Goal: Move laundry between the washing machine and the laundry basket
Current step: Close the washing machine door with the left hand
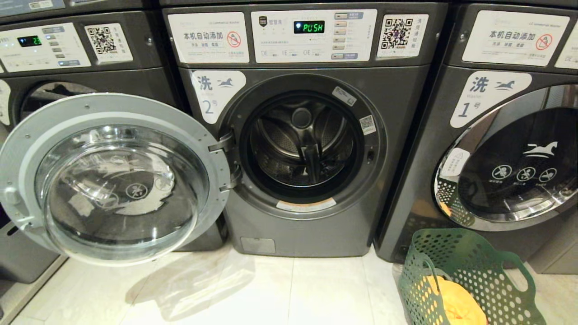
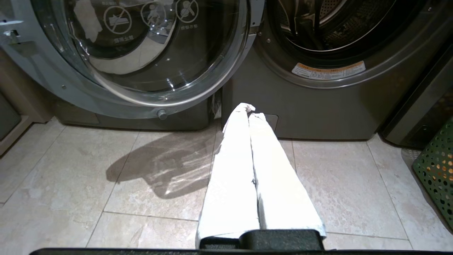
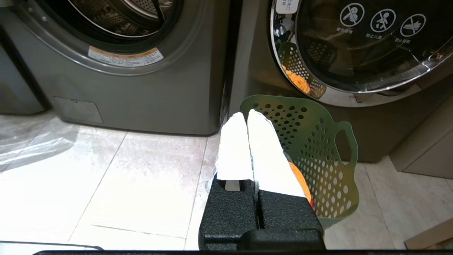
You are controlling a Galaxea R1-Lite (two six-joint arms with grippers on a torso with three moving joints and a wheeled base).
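A pale tiled floor [image 1: 271, 289] runs before three grey washers. The washing machine [image 1: 307, 135] stands door open; its drum looks empty. At 5 o'clock the laundry basket [image 1: 469, 280], cut off, holds orange-yellow laundry [image 1: 456, 302], half hidden. Left gripper [image 2: 247, 109] and right gripper [image 3: 246, 117] point low, fingers together, empty.

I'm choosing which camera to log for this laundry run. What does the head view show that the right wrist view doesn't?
Only the head view: the open door swung left, the "PUSH" display and the number 2 label.
Only the right wrist view: the right hand, shut and holding nothing, poised above the floor beside the laundry basket.
Both: the washing machine with its empty drum, the green basket, and the orange-yellow garment inside it.
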